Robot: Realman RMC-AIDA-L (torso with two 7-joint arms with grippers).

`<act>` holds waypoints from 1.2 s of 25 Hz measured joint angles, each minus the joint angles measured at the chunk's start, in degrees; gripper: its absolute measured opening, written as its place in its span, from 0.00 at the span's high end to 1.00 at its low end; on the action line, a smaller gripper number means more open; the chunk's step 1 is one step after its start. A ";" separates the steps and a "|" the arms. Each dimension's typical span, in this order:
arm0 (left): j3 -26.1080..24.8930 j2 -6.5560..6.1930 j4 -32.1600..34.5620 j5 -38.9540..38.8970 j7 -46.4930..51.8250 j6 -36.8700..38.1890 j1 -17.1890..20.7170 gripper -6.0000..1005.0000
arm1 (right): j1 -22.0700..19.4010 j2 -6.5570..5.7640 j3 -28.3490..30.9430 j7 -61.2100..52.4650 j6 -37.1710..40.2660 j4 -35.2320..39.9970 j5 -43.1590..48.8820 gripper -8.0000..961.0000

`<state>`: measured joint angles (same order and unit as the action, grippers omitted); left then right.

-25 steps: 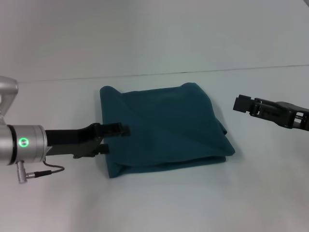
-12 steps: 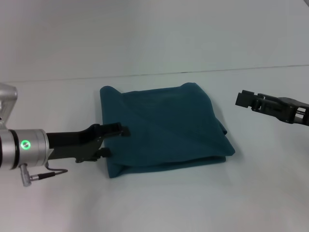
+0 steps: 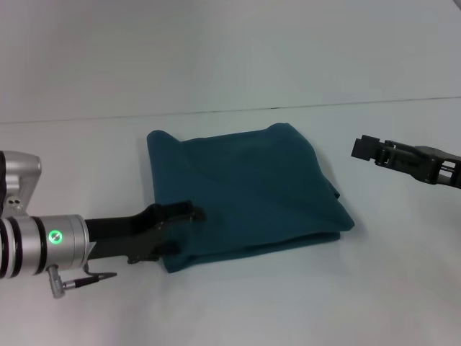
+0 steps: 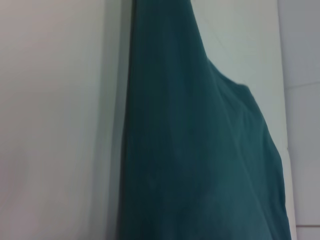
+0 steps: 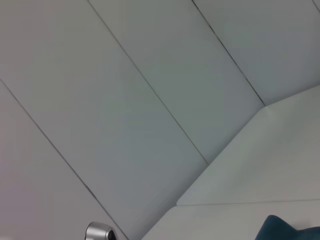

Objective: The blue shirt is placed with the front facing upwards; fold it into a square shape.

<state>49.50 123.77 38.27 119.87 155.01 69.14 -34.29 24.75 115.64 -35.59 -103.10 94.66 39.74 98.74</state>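
The blue shirt (image 3: 248, 191) lies folded into a rough square in the middle of the table, showing plain teal fabric and no lettering. My left gripper (image 3: 178, 231) is at the shirt's near left corner, open. One finger (image 3: 189, 214) lies over the fabric and the other sits by the edge. The left wrist view shows the shirt (image 4: 200, 160) close up beside bare table. My right gripper (image 3: 364, 149) hovers to the right of the shirt, apart from it. A corner of the shirt (image 5: 287, 229) shows in the right wrist view.
The white table (image 3: 302, 303) extends on all sides of the shirt, with its far edge meeting a pale panelled wall (image 3: 230, 50). The left arm's silver wrist with a green light (image 3: 43, 241) reaches in from the near left.
My left gripper has moved along the shirt's left side toward the near corner. The right gripper drew slightly to the right, then held. The shirt stays folded, but its near left corner has shifted slightly toward the near side.
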 joint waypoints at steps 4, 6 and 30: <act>-0.16 0.02 -0.08 0.19 -0.39 1.52 0.26 0.05 | 0.10 -0.06 0.00 0.01 0.00 -0.15 -0.12 0.36; -1.43 0.02 1.07 -0.51 -1.26 3.34 0.75 0.05 | 0.16 -0.06 0.00 0.01 -0.01 -0.16 -0.19 0.36; -1.71 0.26 -4.23 -1.98 -5.08 4.28 -0.67 0.06 | 0.15 -0.12 -0.01 0.02 -1.71 -1.95 -0.13 0.36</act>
<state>47.79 124.03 34.04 117.90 149.93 73.43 -34.96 24.90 115.52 -35.60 -103.09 92.95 37.78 98.61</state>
